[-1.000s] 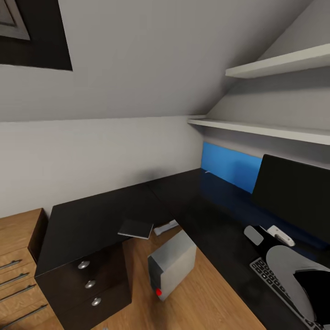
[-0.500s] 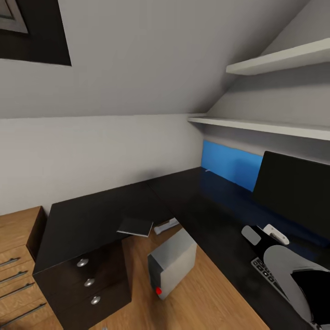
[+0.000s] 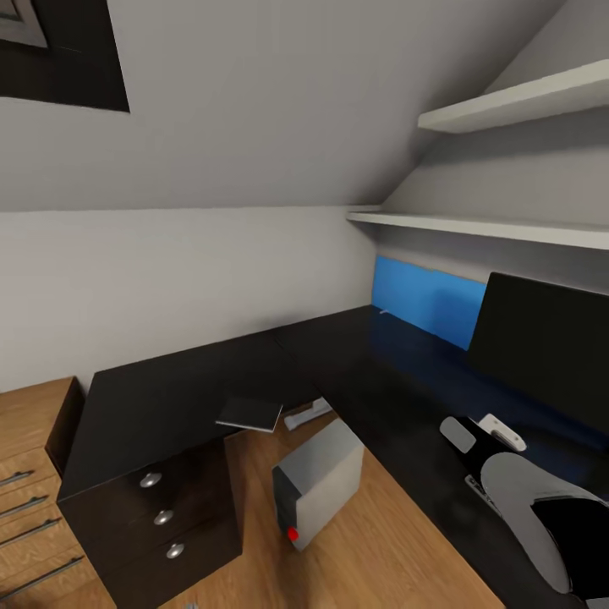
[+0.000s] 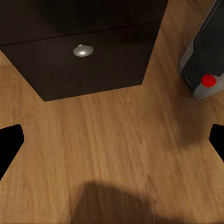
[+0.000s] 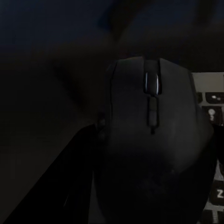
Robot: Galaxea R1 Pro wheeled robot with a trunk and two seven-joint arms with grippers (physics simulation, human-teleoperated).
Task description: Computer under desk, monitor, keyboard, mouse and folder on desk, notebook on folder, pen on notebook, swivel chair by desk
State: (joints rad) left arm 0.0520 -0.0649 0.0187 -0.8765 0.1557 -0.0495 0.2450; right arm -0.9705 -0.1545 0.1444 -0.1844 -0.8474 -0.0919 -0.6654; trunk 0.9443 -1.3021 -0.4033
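The mouse [image 5: 149, 140] sits right in front of the right hand [image 3: 495, 444], apparently held in it, over the tabletop [image 3: 381, 397] beside the keyboard [image 5: 210, 154]. The left hand [image 4: 112, 140] is spread wide, low over the floor [image 4: 116, 154] near the computer [image 3: 317, 486].

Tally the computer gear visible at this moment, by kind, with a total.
Monitor: 1
Computer tower: 1
Keyboard: 1
Mouse: 1
Total: 4

The desk [image 3: 194, 389] top's left wing is lying open. The computer [image 3: 320, 486] is blocking the floor gap beside the drawers [image 3: 161, 524]. The monitor [image 3: 541, 355] is walling off the right rear.
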